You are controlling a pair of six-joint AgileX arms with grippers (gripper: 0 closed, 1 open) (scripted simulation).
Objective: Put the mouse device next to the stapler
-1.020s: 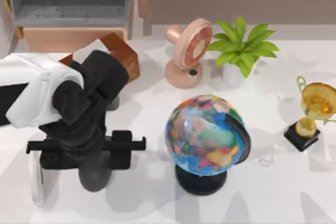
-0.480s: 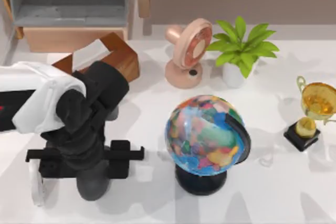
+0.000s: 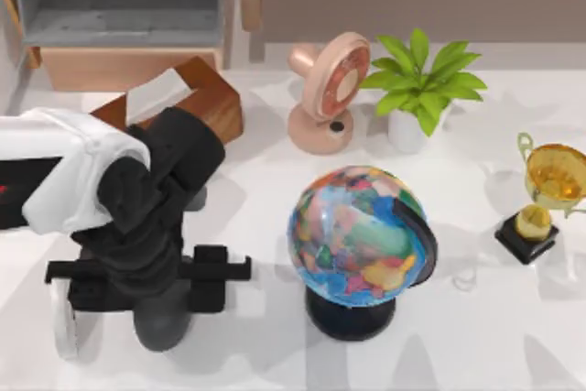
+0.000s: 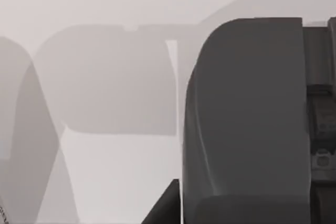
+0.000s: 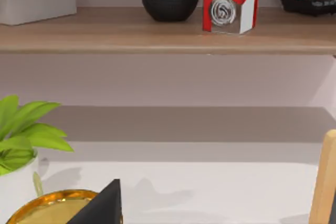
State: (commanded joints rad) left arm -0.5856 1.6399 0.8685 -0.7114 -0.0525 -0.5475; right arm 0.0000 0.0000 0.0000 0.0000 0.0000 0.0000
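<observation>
The left arm (image 3: 137,217) has drawn back slightly toward the table's near-left, perhaps lowering.

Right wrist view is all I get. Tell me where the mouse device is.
Observer: The mouse device lies at the table's front left, in the top view.
Operator: Give me the left gripper's place.
Observer: The left gripper hangs right there, its dark crossbar over the mouse device's far end.
Operator: Name what stands to its right.
Observer: A globe on a black base, mid-table and apart from it.
</observation>
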